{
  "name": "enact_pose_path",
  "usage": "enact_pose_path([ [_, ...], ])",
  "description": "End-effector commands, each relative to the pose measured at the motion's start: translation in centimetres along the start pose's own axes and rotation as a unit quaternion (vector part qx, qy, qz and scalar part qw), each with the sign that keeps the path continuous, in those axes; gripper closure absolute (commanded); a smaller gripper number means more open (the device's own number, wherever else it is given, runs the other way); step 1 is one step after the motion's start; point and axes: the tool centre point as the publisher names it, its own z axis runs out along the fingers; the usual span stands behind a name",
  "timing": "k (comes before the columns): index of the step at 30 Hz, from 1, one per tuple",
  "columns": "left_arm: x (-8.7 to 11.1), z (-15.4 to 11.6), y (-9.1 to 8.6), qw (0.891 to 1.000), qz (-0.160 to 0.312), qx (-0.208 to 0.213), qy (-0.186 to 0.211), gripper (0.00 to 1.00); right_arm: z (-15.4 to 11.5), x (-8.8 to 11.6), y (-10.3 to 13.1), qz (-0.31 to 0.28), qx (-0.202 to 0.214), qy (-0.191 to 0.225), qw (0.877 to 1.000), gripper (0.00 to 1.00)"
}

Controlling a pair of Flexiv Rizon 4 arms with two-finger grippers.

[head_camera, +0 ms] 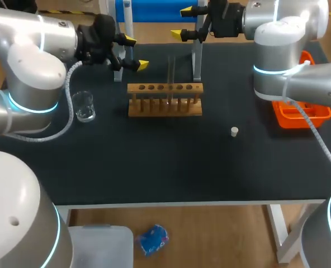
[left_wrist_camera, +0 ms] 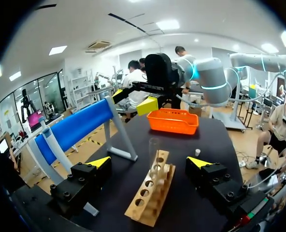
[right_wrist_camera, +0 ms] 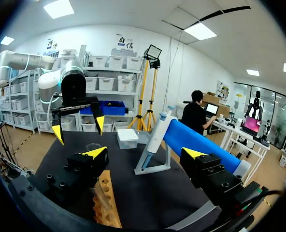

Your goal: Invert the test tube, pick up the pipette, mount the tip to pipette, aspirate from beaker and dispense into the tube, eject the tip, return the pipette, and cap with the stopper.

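Bench inventory, as it stands.

- Test tube (head_camera: 171, 78): clear glass, slim, upright in a hole of the wooden rack (head_camera: 164, 99). It stands ahead of the left gripper (left_wrist_camera: 149, 162) and is untouched. Whether its mouth is up or down cannot be made out.
- Left gripper: yellow-tipped fingers spread wide, nothing between them.
- Right gripper (right_wrist_camera: 144, 153): fingers likewise parted and bare.
- Pipette (right_wrist_camera: 201, 145): white, blue-ended barrel sloped on a pale stand, just ahead of the right fingers.
- Stopper (head_camera: 234, 132): small, white, alone on the table and apart from the rack. It lies beyond the left fingers, short of the orange tray (left_wrist_camera: 173, 121).
- Beaker (head_camera: 84, 106): clear glass, well apart from the left fingers, beside that arm.
- Table (head_camera: 154, 162): matte black top, pale edge.
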Motion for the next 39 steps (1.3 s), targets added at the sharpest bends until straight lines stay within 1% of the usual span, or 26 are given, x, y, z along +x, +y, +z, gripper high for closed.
enact_pose_path([
  [1, 0.1, 0.5, 0.1, 1.0, 0.003, 0.003, -0.009, 0.0, 0.0, 0.0, 0.0, 0.0, 0.001, 0.0, 1.0, 0.0],
  [9, 0.1, 0.5, 0.1, 1.0, 0.003, 0.003, -0.009, 0.0, 0.0, 0.0, 0.0, 0.0, 0.001, 0.0, 1.0, 0.0],
  [10, 0.1, 0.5, 0.1, 1.0, 0.003, 0.003, -0.009, 0.0, -0.5, 0.0, 0.3, -0.009, 0.002, -0.001, 1.0, 0.0],
  [12, 0.1, 0.5, 0.1, 1.0, 0.003, 0.003, -0.009, 0.0, -2.0, -0.2, 0.7, -0.016, 0.002, -0.002, 1.0, 0.0],
  [15, 0.1, 0.5, 0.1, 1.0, 0.003, 0.003, -0.009, 0.0, -5.5, -0.3, 0.8, -0.016, -0.005, -0.007, 1.0, 0.0],
  [18, 0.1, 0.5, 0.1, 1.0, 0.003, 0.003, -0.009, 0.0, -9.1, 0.2, 0.6, -0.019, -0.009, -0.006, 1.0, 0.0],
  [21, 0.1, 0.5, 0.1, 1.0, 0.003, 0.003, -0.009, 0.0, -12.2, 1.6, 0.1, -0.029, -0.008, 0.009, 1.0, 0.0],
  [24, 0.1, 0.5, 0.1, 1.0, 0.003, 0.003, -0.009, 0.0, -14.5, 3.4, -1.0, -0.04, 0.01, 0.024, 0.999, 0.0],
  [25, 0.1, 0.5, 0.1, 1.0, 0.003, 0.003, -0.009, 0.0, -15.3, 4.0, -1.4, -0.031, 0.009, 0.03, 0.999, 0.0],
  [27, 0.1, 0.5, 0.1, 1.0, 0.003, 0.003, -0.009, 0.0, -16.4, 5.3, -2.5, -0.021, 0.025, 0.032, 0.999, 0.0],
  [29, 0.1, 0.5, 0.1, 1.0, 0.003, 0.003, -0.009, 0.0, -17.1, 6.6, -3.8, -0.024, 0.046, 0.041, 0.998, 0.0],
  [39, 0.1, 0.5, 0.1, 1.0, 0.003, 0.003, -0.009, 0.0, -17.1, 6.6, -3.8, -0.024, 0.046, 0.041, 0.998, 0.0],
])
